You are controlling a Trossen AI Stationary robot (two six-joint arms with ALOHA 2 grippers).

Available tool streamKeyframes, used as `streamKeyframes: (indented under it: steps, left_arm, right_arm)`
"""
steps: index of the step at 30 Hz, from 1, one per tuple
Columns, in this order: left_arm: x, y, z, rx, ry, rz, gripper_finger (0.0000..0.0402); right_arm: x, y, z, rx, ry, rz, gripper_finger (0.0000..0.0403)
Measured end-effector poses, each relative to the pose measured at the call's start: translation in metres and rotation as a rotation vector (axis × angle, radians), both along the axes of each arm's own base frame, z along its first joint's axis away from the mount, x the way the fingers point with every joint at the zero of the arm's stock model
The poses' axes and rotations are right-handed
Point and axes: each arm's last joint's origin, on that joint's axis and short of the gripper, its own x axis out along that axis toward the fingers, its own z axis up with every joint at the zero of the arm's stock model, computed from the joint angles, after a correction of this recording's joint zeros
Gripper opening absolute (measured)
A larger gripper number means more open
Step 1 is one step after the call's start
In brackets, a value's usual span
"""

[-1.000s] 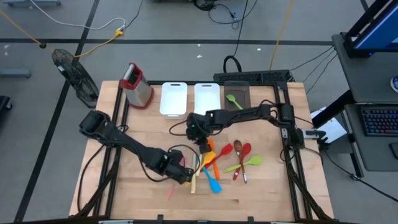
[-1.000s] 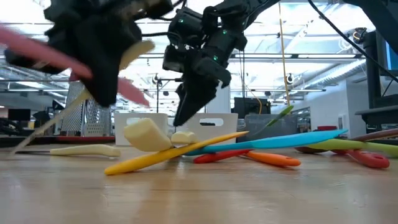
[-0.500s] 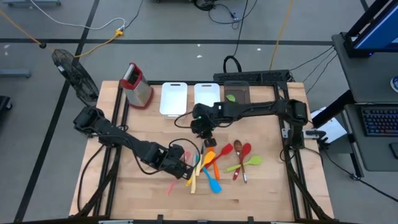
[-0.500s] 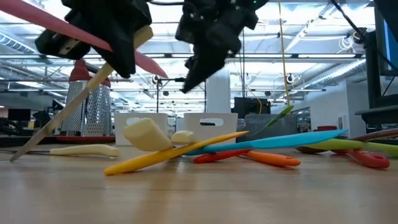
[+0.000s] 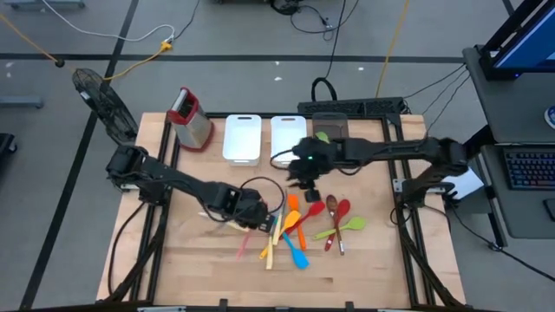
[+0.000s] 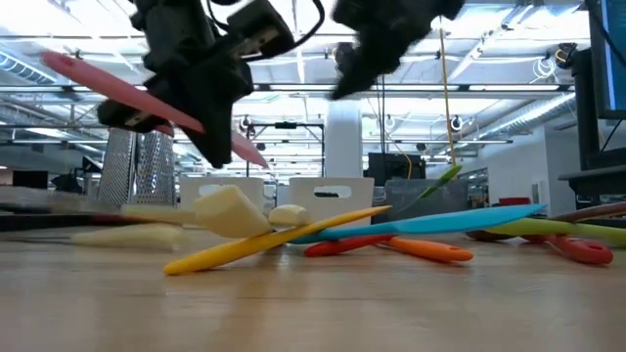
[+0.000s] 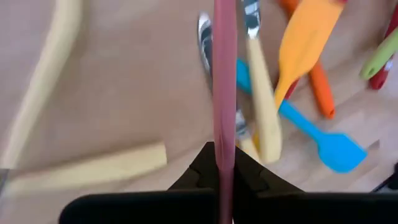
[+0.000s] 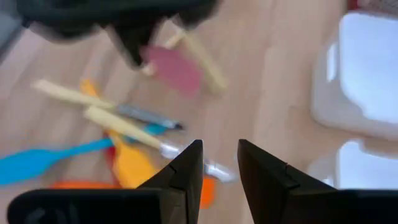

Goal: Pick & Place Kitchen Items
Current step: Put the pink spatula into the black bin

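Pinching the pink spatula [image 7: 224,81], our left gripper [image 5: 252,212] has lifted it off the worktop [image 5: 199,260] beside the pile; our right gripper [image 5: 308,173] (fingers parted, empty) has pulled back toward the bins [image 5: 242,139], so a drop-off seems next.

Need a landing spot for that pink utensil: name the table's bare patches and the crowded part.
Bare wood lies along the near edge of the table and right of the green spoon. Crowded: the pile around the blue spatula, beside the left tool holding the pink utensil.
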Motion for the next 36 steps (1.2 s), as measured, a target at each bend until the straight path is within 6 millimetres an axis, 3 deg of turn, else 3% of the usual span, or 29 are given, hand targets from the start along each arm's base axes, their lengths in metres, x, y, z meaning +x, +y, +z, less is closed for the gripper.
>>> streamKeyframes:
  steps: [8,15,24,31,36]
  left_arm:
    - [0.013,0.018,0.005,-0.002,-0.11,-0.026,0.0004]
    - [0.039,0.033,0.026,0.002,-0.435,-0.036,0.0004]
    - [0.058,0.065,0.053,0.099,-0.772,0.047,0.0004]
    - [0.063,0.106,0.067,0.137,-0.861,0.115,0.0004]
    - [0.064,0.133,0.084,0.162,-0.93,0.119,0.0004]
  right_arm:
    - [-0.044,0.002,0.002,-0.018,-0.059,-0.106,0.0093]
    - [-0.091,0.008,-0.009,0.048,-0.113,-0.188,0.0086]
    - [-0.143,0.014,-0.017,0.077,-0.245,-0.328,0.0074]
    - [-0.17,0.01,-0.001,0.022,-0.411,-0.466,0.0073]
    - [-0.173,0.007,0.008,-0.026,-0.511,-0.552,0.0073]
